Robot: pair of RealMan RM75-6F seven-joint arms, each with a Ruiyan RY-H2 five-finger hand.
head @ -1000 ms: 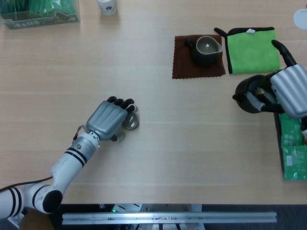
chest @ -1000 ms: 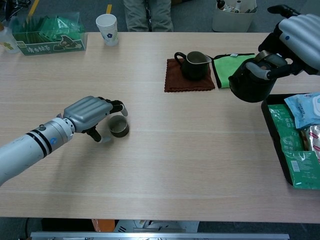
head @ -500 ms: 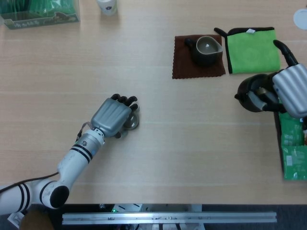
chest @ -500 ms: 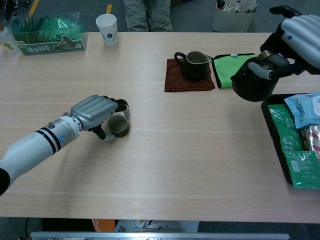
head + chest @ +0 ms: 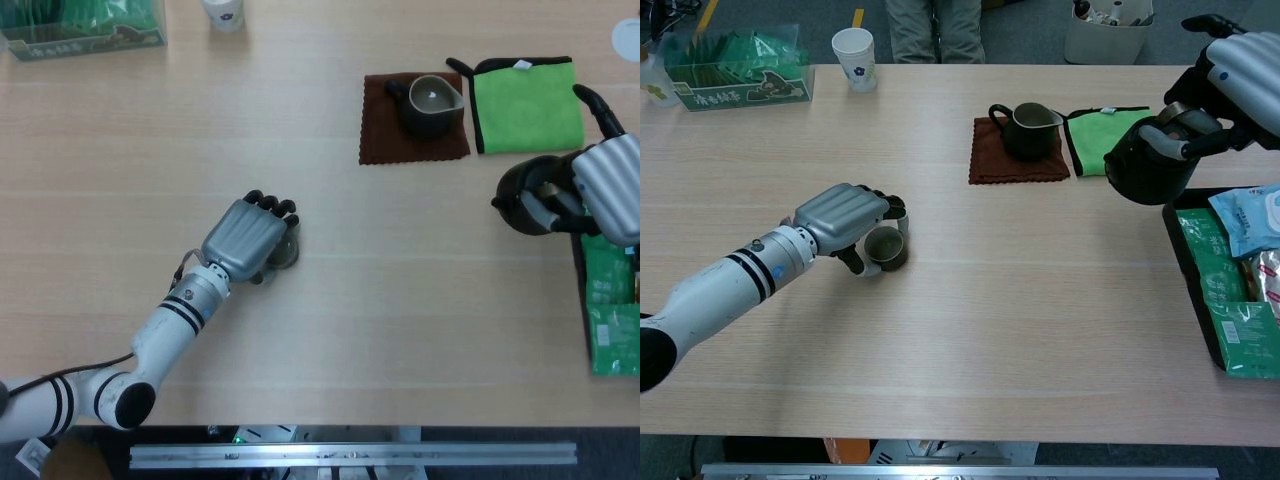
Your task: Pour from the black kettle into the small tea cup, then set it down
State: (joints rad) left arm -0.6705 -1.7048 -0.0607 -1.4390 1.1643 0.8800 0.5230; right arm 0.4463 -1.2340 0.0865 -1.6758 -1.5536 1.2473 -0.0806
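Kettle [image 5: 1145, 165] at 3 o'clock, aloft, gripped by our right hand [image 5: 1230, 75]; tea cup [image 5: 885, 248] at 9 o'clock, left hand [image 5: 845, 222] fingers curled around it. Pre-pour step; next we likely bring spout over cup.

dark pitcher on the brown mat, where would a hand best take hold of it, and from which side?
Probably by the handle. The dark pitcher stands upright on the brown mat; its loop handle sticks out on the left in both views, spout toward the green cloth. Come from the left, where bare table leaves room for fingers.

Wood table [image 5: 1040, 300]: cloths [image 5: 1018, 160], cup [image 5: 885, 250], maybe tray [image 5: 1188, 270].
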